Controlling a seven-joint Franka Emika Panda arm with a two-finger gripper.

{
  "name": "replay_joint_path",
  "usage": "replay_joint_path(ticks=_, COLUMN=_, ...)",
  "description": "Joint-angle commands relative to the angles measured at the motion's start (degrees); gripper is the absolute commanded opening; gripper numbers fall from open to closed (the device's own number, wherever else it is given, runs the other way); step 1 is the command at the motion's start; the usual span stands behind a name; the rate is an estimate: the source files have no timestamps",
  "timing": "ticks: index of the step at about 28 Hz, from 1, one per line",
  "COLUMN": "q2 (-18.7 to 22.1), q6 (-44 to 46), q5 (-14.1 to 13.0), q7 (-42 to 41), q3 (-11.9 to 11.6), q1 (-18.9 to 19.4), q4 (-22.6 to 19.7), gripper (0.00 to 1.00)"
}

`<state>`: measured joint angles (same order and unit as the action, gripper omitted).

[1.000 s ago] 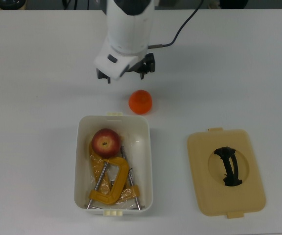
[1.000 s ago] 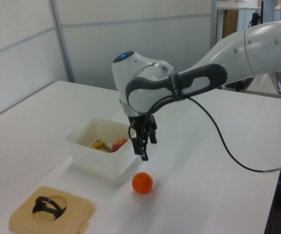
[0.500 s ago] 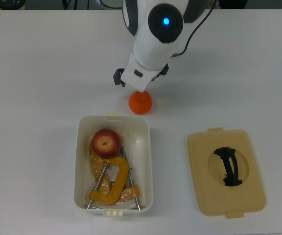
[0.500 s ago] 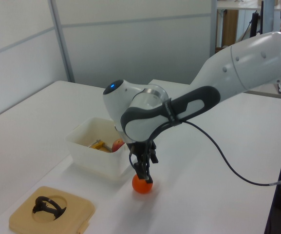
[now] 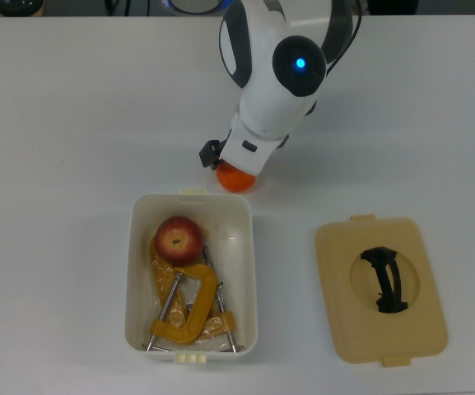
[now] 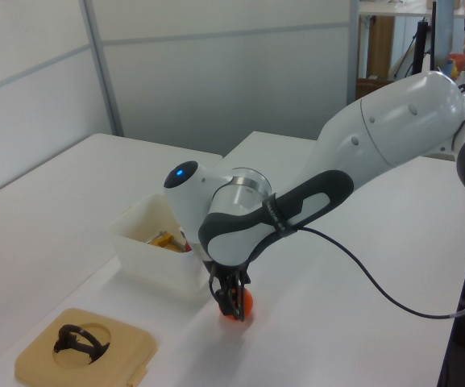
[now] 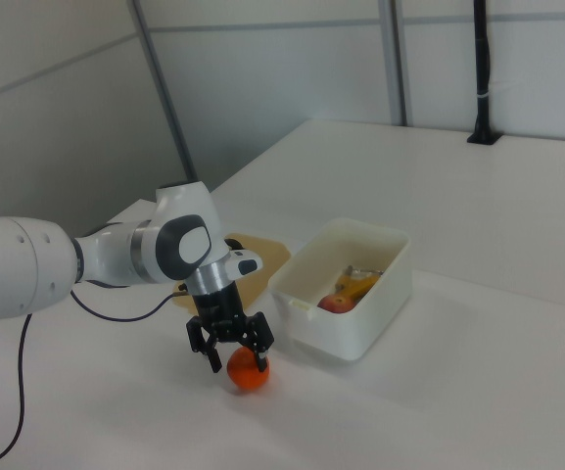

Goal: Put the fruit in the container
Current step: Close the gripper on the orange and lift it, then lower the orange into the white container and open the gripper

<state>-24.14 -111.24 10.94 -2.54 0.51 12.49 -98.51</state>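
Jaws [image 7: 231,350] spread wide, straddling the top of the smooth, round orange [image 7: 248,373], not clamped on it. Orange resting on the matte white counter [image 5: 64,123], directly below the jaws, half hidden under the glossy white wrist in the top view. White rectangular tub [image 5: 245,271] with rounded corners and small end tabs just beside the jaws, toward the bottom of the top view and toward the right view's right; near short wall close to the orange, not touching. Inside the tub, at the end nearest the jaws, a round red apple [image 5: 179,239] with yellowish blush and a stem dimple. Past the apple, farther from the jaws, yellow-orange metal C-clamps [image 5: 192,317] with bare steel screws lying flat. Flat tan lid [image 5: 381,288], rounded-rectangle shape with a circular recess and a black handle [image 5: 384,280], well apart from the jaws, toward the top view's lower right. Black cable [image 6: 377,282] curving from the arm's dark grey band over the counter in the left view.
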Motion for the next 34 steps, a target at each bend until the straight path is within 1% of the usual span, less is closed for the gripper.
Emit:
replay_joint_path(ticks=1, q2=-0.99, q6=-3.45, q5=1.8, q7=1.57, q3=0.19, q1=0.25, q4=-0.71, gripper=1.0)
replay_joint_path(ticks=5, q2=-1.08, q6=-4.69, q5=1.89, q7=1.66, q3=0.19, q1=0.25, q4=-0.63, gripper=1.0)
replay_joint_path(ticks=6, q2=-1.08, q6=-4.6, q5=2.32, q7=1.57, q3=0.19, q1=0.25, q4=-0.63, gripper=0.8)
replay_joint_path(ticks=7, q2=-1.08, q6=-4.6, q5=2.59, q7=1.57, q3=0.19, q1=0.25, q4=-0.63, gripper=0.65)
replay_joint_path(ticks=10, q2=-0.99, q6=-4.25, q5=2.59, q7=1.4, q3=0.28, q1=0.25, q4=-0.63, gripper=0.34)
replay_joint_path(ticks=11, q2=-0.91, q6=-3.9, q5=2.59, q7=0.96, q3=0.28, q1=0.25, q4=-0.63, gripper=0.17)
replay_joint_path(ticks=14, q2=-0.12, q6=-2.94, q5=2.59, q7=0.6, q3=0.28, q1=0.25, q4=-0.89, gripper=0.01)
replay_joint_path(ticks=16, q2=0.58, q6=-0.4, q5=2.07, q7=0.08, q3=0.28, q1=0.16, q4=-0.37, gripper=0.0)
replay_joint_path(ticks=19, q2=1.99, q6=1.02, q5=1.54, q7=-0.1, q3=0.28, q1=-0.1, q4=0.51, gripper=0.0)
replay_joint_path(ticks=21, q2=2.96, q6=1.9, q5=0.66, q7=-0.1, q3=0.19, q1=-0.36, q4=1.3, gripper=0.0)
replay_joint_path(ticks=22, q2=4.01, q6=2.77, q5=-1.08, q7=-0.19, q3=-0.07, q1=-0.45, q4=2.35, gripper=0.0)
replay_joint_path(ticks=26, q2=5.68, q6=3.31, q5=-3.82, q7=-0.1, q3=-0.6, q1=-1.15, q4=4.29, gripper=0.0)
replay_joint_path(ticks=27, q2=6.04, q6=3.31, q5=-4.7, q7=0.07, q3=-0.6, q1=-2.11, q4=5.6, gripper=0.0)
replay_joint_path(ticks=30, q2=5.86, q6=3.05, q5=-6.1, q7=0.51, q3=-0.6, q1=-3.61, q4=8.07, gripper=0.01)
replay_joint_path(ticks=32, q2=5.69, q6=2.52, q5=-7.51, q7=0.52, q3=-0.6, q1=-4.67, q4=9.3, gripper=0.01)
replay_joint_path(ticks=33, q2=5.43, q6=2.08, q5=-9.0, q7=0.43, q3=-0.6, q1=-6.06, q4=10.18, gripper=0.04)
replay_joint_path(ticks=34, q2=5.42, q6=1.12, q5=-9.45, q7=0.43, q3=-0.6, q1=-6.6, q4=10.71, gripper=0.05)
